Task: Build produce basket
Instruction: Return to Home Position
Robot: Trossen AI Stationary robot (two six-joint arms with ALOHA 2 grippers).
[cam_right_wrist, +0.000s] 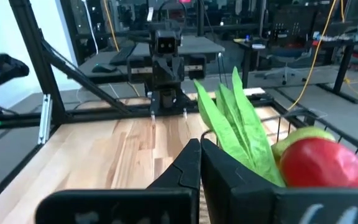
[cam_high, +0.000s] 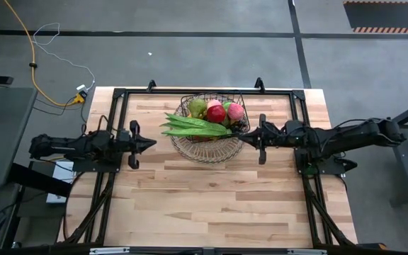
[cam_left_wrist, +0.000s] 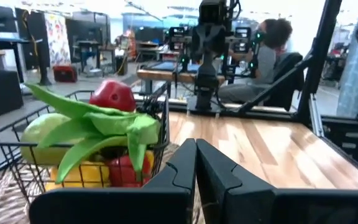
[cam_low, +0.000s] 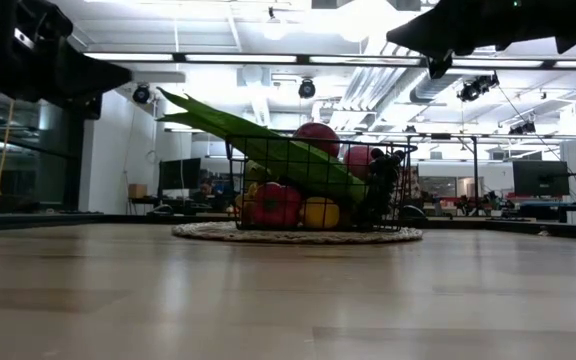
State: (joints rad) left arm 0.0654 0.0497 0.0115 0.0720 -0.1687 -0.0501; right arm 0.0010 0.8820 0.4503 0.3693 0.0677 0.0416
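Surface (cam_high: 211,198): pale wood; no loose produce shows on it round either set of fingers in the high view.

Basket (cam_high: 207,150): upright on the surface between the two sets of fingers; just beside the right fingers (cam_high: 246,134), whose tips lie at its rim; near the left fingers (cam_high: 151,144) but apart from them.

Left fingers and right fingers: each pair together, holding nothing; each pointed at the basket from its own side.

Produce, all inside the basket: pods (cam_high: 193,126), the longest item, laid across the top, ends overhanging the rim on the left fingers' side; green fruit (cam_high: 198,108), red fruit (cam_high: 216,113) and pink fruit (cam_high: 236,111) in a row, the pink one nearest the right fingers; grapes (cam_low: 378,185) against the wall closest to the right fingers.

Status, judged: loading looks complete; nothing left to pick; what is left is drawing both arms away to rest.

Surroundings: dark frame (cam_high: 204,91) round the surface edge; person (cam_left_wrist: 272,43) seated well beyond the right arm; yellow cable (cam_high: 30,42) on the floor, behind the left fingers.

In the way, judged: for the right fingers, the basket rim and grapes just beside the tips; a straight draw-back should clear them, a sideways swing might nudge the basket; for the left fingers, only the overhanging pod ends, apart from the tips.
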